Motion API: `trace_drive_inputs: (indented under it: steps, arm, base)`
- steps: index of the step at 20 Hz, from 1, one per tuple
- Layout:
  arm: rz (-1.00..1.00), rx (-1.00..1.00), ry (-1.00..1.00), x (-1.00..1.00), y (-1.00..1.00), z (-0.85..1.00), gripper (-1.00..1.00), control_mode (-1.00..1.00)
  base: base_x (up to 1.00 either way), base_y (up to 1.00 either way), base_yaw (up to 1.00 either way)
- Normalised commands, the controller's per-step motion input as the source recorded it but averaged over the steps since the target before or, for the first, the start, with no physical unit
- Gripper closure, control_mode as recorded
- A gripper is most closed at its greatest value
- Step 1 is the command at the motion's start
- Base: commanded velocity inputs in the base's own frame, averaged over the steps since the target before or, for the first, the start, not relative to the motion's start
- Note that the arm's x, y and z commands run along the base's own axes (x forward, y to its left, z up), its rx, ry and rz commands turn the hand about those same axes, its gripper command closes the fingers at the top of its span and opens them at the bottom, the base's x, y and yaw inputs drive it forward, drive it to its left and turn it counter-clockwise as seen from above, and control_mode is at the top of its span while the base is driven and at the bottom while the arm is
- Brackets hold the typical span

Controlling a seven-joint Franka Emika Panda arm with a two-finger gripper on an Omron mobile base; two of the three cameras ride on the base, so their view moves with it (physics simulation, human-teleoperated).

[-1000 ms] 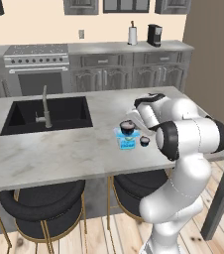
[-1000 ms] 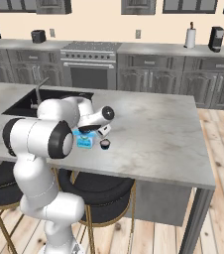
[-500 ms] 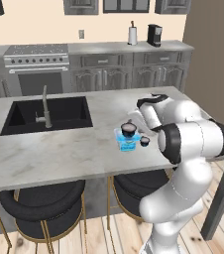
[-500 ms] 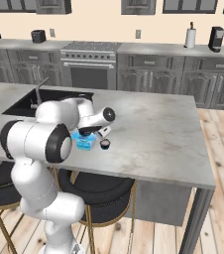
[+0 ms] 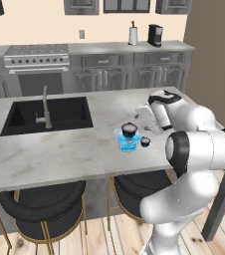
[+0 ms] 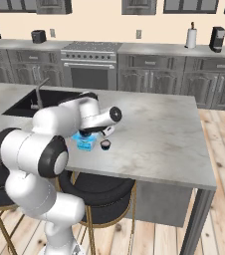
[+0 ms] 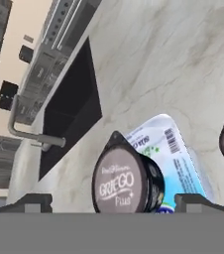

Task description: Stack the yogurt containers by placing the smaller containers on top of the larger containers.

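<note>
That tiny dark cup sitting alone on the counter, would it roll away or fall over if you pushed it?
The tiny dark cup stands upright beside the blue tub, so it would probably slide, not roll. It looks short and squat, so tipping seems unlikely. Being so small, it is likely light, and the smooth counter may let it skid.

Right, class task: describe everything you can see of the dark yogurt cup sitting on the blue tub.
The dark yogurt cup is round, with near-black walls and a pale grey-brown foil lid printed "GRIEGO", a small pull tab jutting from its rim. It stands upright on the lid of the light-blue tub, which lies flat on the grey marble island counter right of the sink. Only the tub touches it: in the hand view the gripper has its jaws wide open either side, clear of the cup.
</note>
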Motion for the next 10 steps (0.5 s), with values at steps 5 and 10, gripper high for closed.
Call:
trace_drive_inputs:
  steps: [5,10]
  arm:
    - [-0.02,0.13,0.03,-0.33,-0.36,0.26,-1.00,-1.00]
    - [-0.01,0.09,0.06,-0.49,-0.34,0.11,-1.00,-1.00]
  base:
    - [0.00,0.00,0.00]
    - [0.00,0.00,0.00]
